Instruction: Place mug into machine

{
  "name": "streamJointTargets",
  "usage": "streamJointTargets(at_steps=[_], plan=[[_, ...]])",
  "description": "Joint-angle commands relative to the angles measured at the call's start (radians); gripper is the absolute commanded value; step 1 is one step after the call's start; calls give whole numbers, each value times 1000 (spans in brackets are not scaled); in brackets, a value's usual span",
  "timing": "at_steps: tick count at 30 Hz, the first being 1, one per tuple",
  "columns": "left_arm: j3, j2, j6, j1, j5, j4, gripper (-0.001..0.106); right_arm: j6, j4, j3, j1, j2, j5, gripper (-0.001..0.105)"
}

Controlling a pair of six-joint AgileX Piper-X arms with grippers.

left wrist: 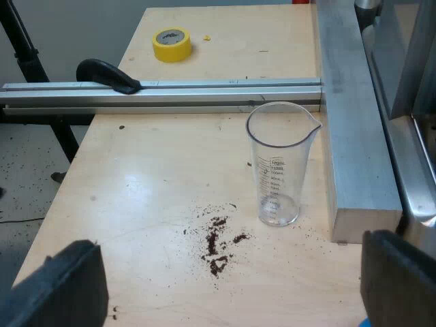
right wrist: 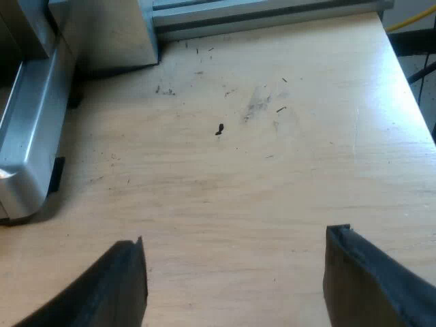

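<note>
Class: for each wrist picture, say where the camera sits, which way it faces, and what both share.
Left wrist view: on the left arm, facing down past the open left gripper to the measuring glass and spilled grounds on the table.
Right wrist view: on the right arm, facing down past the open right gripper to the table by the machine.
Both share the table and machine.

Left gripper (left wrist: 228, 289): two black fingers (left wrist: 61, 286), matte, thick, blocky, with rounded top corners and a slightly grainy surface. Right gripper (right wrist: 235, 283): two black fingers (right wrist: 371, 279), matte. One tip a slanting wedge, the other square-edged with a thin raised lip.
</note>
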Motion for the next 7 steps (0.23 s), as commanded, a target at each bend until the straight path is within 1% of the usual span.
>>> streamJointTargets(at_steps=[1,7], plan=[[0,-139,0,0,-10,-11,77,1,-7,-7,1,-40,-1,57],[0,-141,0,-9,-10,-11,77,1,-7,-7,1,-40,-1,57]])
